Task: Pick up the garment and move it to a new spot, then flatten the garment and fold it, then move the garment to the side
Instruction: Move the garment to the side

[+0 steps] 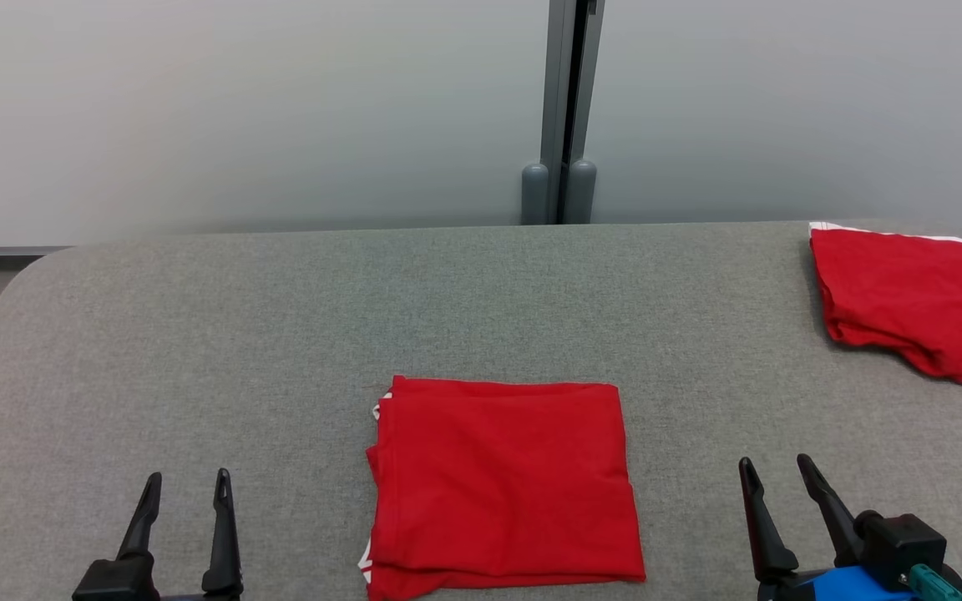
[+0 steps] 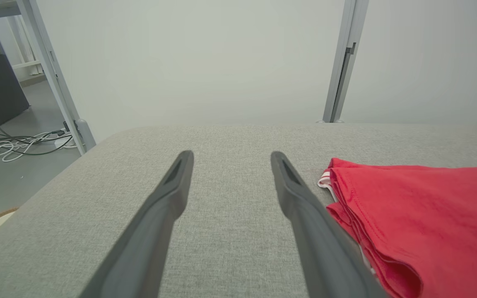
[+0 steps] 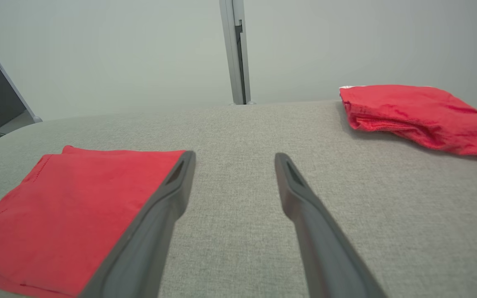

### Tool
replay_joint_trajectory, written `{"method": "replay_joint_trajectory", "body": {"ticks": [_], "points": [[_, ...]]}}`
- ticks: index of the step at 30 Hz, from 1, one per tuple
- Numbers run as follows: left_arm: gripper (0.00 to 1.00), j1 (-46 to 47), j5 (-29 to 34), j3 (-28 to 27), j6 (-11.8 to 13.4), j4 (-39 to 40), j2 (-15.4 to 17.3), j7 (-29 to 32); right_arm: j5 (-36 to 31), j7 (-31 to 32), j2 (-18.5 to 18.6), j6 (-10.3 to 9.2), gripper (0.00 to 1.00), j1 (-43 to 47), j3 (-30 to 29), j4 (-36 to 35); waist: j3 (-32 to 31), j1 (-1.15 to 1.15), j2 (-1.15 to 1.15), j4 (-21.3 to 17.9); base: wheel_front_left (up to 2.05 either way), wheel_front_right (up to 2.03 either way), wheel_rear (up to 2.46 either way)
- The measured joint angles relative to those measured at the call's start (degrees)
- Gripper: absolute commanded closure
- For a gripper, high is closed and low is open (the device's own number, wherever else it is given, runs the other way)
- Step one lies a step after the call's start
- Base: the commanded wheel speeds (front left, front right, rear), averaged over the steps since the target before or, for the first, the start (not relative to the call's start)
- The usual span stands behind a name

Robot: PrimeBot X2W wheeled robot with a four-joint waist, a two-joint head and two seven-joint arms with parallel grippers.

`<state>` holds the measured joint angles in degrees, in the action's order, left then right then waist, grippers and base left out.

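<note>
Red garment (image 1: 504, 480), folded, flat on table (image 1: 197, 334) between left claw (image 1: 187, 476) and right claw (image 1: 775, 460); both spread wide, empty.

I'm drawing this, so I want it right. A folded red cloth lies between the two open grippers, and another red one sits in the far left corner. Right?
Not quite: the other red garment sits in the far right corner of the table, as the head view shows. The folded red garment does lie between the open left gripper and right gripper.
</note>
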<state>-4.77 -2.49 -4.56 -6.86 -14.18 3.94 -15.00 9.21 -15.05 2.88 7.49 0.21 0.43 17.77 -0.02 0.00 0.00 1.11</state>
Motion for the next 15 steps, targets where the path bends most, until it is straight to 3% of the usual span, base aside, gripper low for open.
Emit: {"method": "replay_joint_trajectory", "body": {"ticks": [15], "points": [[0.00, 0.0, 0.0, -0.7, 0.0, -0.4, -0.1, 0.0, 0.0, 0.0, 0.0, 0.00, 0.00, -0.1, 0.1, 0.6, -0.1, 0.00, 0.00, -0.2, 0.00, 0.00, 0.00]]}}
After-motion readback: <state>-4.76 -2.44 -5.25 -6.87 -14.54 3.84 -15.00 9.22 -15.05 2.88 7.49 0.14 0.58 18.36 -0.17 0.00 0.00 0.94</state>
